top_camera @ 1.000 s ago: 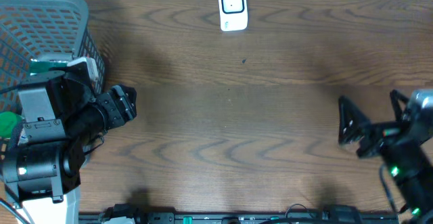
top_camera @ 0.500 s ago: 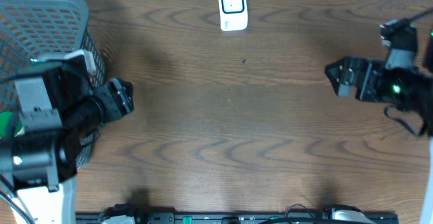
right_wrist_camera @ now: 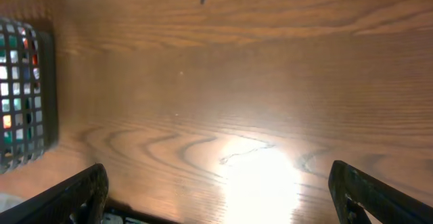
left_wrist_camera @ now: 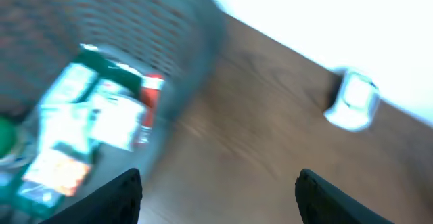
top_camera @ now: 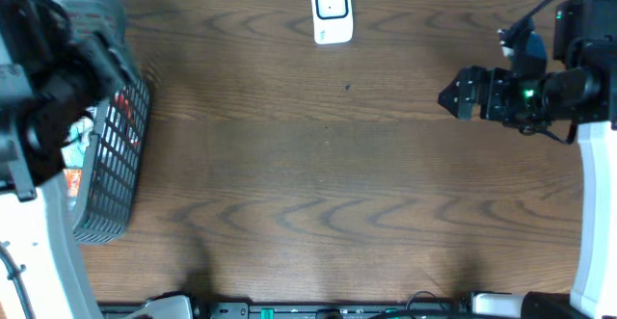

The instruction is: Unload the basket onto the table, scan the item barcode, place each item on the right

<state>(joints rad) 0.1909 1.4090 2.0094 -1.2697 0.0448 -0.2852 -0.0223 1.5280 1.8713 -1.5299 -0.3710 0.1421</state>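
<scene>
My left gripper [left_wrist_camera: 218,183] is partly open, its jaws well apart with nothing between them. It hangs over the grey mesh basket [top_camera: 120,155] that stands at the left end of the wooden table [top_camera: 318,194]. The packaged items [left_wrist_camera: 101,116] I am to scan lie in that basket: a loose heap of green, white and red packs, with something round and green at the left edge. My left wrist view is badly blurred, so I cannot make out any label or barcode on them. From overhead my own arm covers most of the basket, and only bits of red and white show through the mesh. My right gripper [top_camera: 453,97] is spread wide and holds nothing. It is above bare wood at the right of the table, pointing left, well apart from the basket. The white scanner [top_camera: 331,12] stands at the far edge, about midway along it, and neither gripper is close to it.
</scene>
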